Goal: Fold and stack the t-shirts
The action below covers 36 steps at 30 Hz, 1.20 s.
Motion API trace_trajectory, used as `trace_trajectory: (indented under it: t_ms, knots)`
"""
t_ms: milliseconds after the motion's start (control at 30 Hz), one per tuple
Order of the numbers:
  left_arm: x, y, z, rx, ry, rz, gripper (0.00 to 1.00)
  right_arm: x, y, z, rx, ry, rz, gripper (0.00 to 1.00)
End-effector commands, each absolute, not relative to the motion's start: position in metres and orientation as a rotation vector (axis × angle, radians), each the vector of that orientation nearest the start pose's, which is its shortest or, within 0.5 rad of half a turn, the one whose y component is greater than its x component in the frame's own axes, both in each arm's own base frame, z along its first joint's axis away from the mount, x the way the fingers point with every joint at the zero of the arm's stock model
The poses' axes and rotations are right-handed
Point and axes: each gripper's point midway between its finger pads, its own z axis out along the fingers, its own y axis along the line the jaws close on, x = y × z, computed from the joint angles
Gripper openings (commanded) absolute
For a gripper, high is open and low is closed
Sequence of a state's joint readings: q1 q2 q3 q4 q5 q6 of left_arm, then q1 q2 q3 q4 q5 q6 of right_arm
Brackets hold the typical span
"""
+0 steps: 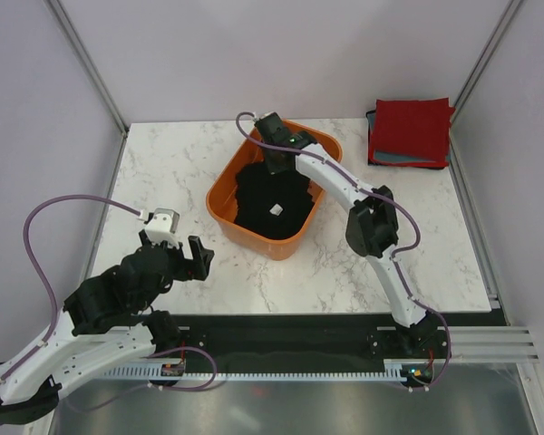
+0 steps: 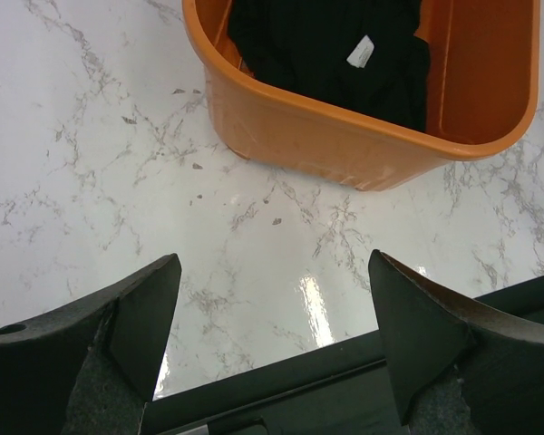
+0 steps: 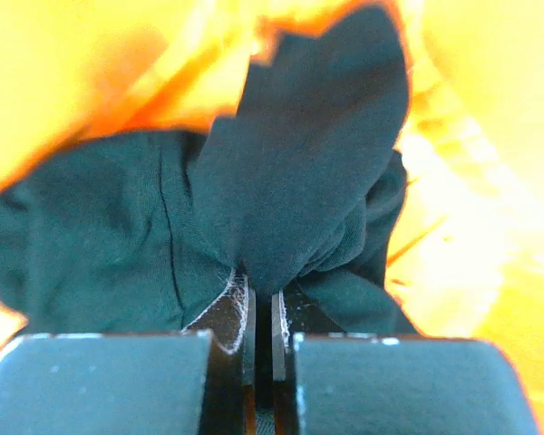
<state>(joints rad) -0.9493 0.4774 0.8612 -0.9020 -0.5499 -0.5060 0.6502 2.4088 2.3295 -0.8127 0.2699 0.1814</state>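
A crumpled black t-shirt (image 1: 270, 201) with a small white tag (image 1: 276, 209) lies in the orange basket (image 1: 222, 205). My right gripper (image 1: 275, 163) reaches down into the basket's far end and is shut on a fold of this black cloth (image 3: 299, 190), which rises from between the nearly touching fingertips (image 3: 238, 313). A folded red t-shirt (image 1: 408, 127) rests on a grey-blue one (image 1: 408, 160) at the table's far right corner. My left gripper (image 1: 179, 258) hovers open over the table near its left front, holding nothing; its view shows the basket (image 2: 344, 136) and black shirt (image 2: 326, 45) ahead.
The marble table (image 1: 181, 172) ends in a black rail (image 1: 281, 326) along the near edge, where both arm bases sit. Grey walls and metal posts close in the left, right and far sides. The right arm's elbow (image 1: 372, 227) stands just right of the basket.
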Motion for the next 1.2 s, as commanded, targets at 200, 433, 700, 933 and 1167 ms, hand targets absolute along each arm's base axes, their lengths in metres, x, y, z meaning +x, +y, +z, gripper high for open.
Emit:
trace_trajectory:
  t_ms: [200, 433, 700, 933, 1167]
  knots:
    - [0.169, -0.097, 0.242, 0.033, 1.979, -0.366, 0.91, 0.379, 0.221, 0.58, -0.089, 1.393, 0.397, 0.0]
    - [0.17, -0.095, 0.242, 0.021, 1.982, -0.349, 0.91, 0.301, 0.114, 0.583, 0.103, 1.368, 0.233, 0.0]
    - [0.17, -0.091, 0.244, -0.022, 1.978, -0.345, 0.94, 0.248, 0.032, 0.445, 0.339, 1.637, -0.021, 0.98]
    - [0.186, -0.1, 0.257, -0.009, 1.997, -0.251, 0.98, 0.219, 0.059, 0.336, 0.311, 1.918, 0.16, 0.98]
    - [0.229, -0.114, 0.296, 0.032, 1.945, -0.06, 1.0, 0.205, 0.062, 0.336, 0.297, 1.907, 0.262, 0.98]
